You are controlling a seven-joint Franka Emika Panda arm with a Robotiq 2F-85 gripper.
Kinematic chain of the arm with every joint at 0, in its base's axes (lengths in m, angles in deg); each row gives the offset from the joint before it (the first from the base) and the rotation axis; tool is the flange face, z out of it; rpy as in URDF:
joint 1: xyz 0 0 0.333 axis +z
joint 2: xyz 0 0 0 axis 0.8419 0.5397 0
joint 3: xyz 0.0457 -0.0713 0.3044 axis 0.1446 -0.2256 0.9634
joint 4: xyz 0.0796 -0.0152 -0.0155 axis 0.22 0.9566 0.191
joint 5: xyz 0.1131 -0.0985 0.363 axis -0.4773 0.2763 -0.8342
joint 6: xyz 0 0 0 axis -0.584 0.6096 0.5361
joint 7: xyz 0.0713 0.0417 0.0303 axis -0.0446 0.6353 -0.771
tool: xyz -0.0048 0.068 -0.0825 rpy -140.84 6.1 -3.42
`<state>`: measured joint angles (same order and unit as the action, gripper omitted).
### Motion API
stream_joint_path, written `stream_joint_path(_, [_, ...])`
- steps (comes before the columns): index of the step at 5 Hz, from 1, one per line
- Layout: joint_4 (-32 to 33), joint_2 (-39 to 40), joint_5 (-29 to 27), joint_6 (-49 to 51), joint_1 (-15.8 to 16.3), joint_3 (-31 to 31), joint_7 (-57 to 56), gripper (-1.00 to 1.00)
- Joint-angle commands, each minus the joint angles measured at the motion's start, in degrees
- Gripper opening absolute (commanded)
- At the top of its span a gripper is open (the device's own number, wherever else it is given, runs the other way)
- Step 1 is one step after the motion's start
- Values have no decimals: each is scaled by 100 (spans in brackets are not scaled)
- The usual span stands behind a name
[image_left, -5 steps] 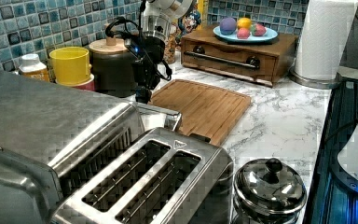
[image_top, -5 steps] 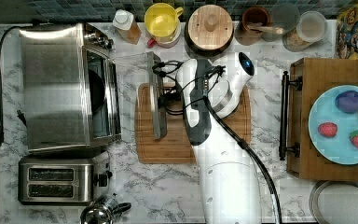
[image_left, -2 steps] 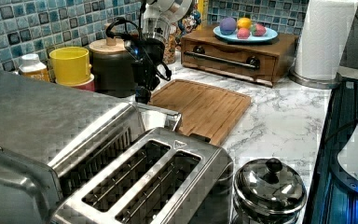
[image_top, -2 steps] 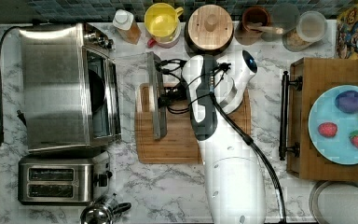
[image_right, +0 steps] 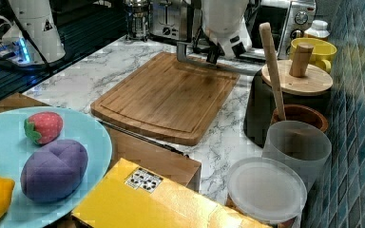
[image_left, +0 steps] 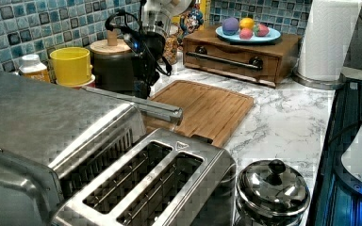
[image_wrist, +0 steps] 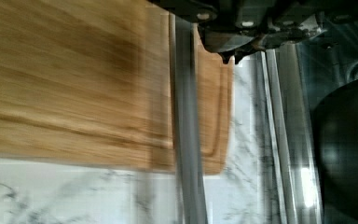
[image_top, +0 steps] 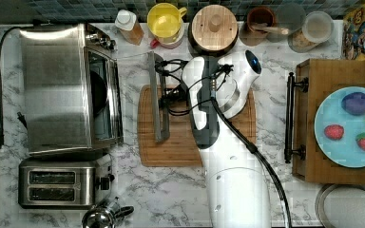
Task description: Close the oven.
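Note:
The oven [image_top: 57,90] stands at the top view's left, a steel box with knobs at its far corner. Its glass door hangs open, folded down toward the cutting board, and a dark pan shows inside. The door's metal bar handle [image_top: 156,99] lies over the board's left edge; it also runs across the left view [image_left: 136,103] and the wrist view [image_wrist: 184,116]. My gripper [image_top: 168,92] sits right against this handle on the board's side, near the bar's far half. In the right view my gripper [image_right: 214,54] touches the bar from above.
A wooden cutting board [image_top: 185,142] lies under the arm. A two-slot toaster [image_top: 59,183] and a steel pot [image_top: 100,218] sit beside the oven. A yellow mug [image_top: 164,21] and a lidded dark jar [image_top: 214,23] line the back wall. A wooden drawer box [image_top: 313,123] stands at the top view's right.
The arm has risen slightly while the gripper stays at the handle. In the left view the door handle looks a touch higher.

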<state>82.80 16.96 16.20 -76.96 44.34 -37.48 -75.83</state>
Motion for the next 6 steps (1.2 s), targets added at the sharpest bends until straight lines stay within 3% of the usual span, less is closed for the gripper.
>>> stream_joint_path(1, [-761,-1250,1200,-226,1696,689,1259,-100])
stream_joint_path(2, [-758,-1264,2024,-550,2074,611,2112,-100])
stream_joint_path(4, [-841,-1365,2644,-700,2364,523,2814,-100])
stream_joint_path(5, [-768,-1484,3670,-984,2761,353,3637,-100])
stream_joint_path(6, [-657,-1709,4217,-1147,2885,269,4397,-100])
